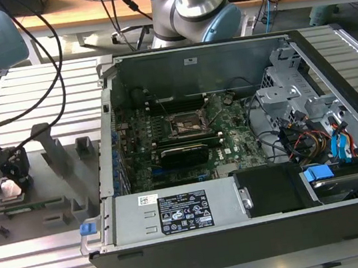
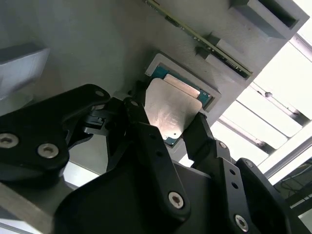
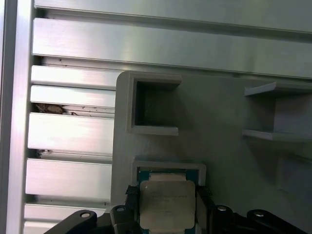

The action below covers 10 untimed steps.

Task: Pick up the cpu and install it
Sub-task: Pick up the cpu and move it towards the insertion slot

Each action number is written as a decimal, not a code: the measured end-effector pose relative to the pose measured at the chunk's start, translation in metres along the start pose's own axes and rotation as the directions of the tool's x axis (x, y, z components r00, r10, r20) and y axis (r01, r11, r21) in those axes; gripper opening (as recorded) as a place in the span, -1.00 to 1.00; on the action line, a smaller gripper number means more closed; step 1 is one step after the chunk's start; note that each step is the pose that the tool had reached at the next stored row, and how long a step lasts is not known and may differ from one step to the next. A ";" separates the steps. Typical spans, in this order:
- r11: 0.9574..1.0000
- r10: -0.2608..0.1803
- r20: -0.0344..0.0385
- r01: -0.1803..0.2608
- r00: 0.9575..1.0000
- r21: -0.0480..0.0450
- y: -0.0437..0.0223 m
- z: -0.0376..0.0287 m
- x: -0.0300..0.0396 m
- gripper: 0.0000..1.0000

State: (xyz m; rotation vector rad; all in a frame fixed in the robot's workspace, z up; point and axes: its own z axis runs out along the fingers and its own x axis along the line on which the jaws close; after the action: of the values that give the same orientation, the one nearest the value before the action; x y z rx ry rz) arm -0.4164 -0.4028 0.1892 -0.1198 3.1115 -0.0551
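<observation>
Gripper (image 1: 8, 183) is low over the grey fixture tray (image 1: 42, 210) at the exterior view's left, well apart from the open computer case (image 1: 247, 228) on the right. The cpu (image 1: 9, 192) is the small pale square directly beneath it, on the near-left part of the tray.

In both wrist views the cpu (image 2: 173, 105) (image 3: 167, 204) sits silver side up in its shallow grey pocket (image 2: 157, 62) (image 3: 168, 165), with a strip of green board showing along the pocket's edge. It looks seated in there, not raised, though I can't be sure from here.

The relation that matters is that the chip lies dead centre between the jaws, neither ahead of them nor off to one side. The two black fingers (image 2: 141, 129) (image 3: 132, 195) stand one at each of two opposite edges. I see no gap between fingertip and chip on either side, so I read the jaws as pinching the cpu across its width. How hard they press, I can't judge.

It's a square part, so there's no long axis to line up. What counts is that the jaw line runs square to those two edges, and in the first wrist view it looks square, with the chip's sides parallel to the pocket walls.

The socket (image 1: 188, 124) is on the motherboard (image 1: 169, 157) inside the case, far over towards the exterior view's right from the gripper and a little farther back. One arm only on this job.
</observation>
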 end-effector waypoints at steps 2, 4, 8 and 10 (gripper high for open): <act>1.000 0.000 0.000 0.000 1.000 0.001 0.0000 -0.0027 0.0000 0.09; 1.000 0.000 0.000 0.000 1.000 0.001 -0.0001 -0.0059 -0.0001 0.09; 1.000 0.000 0.000 0.000 1.000 0.001 -0.0003 -0.0103 -0.0002 0.09; 1.000 0.000 0.000 0.000 1.000 0.001 -0.0004 -0.0138 -0.0003 0.09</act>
State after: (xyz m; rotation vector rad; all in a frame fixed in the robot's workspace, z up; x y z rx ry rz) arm -0.4164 -0.4027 0.2030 -0.1195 3.1114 -0.0562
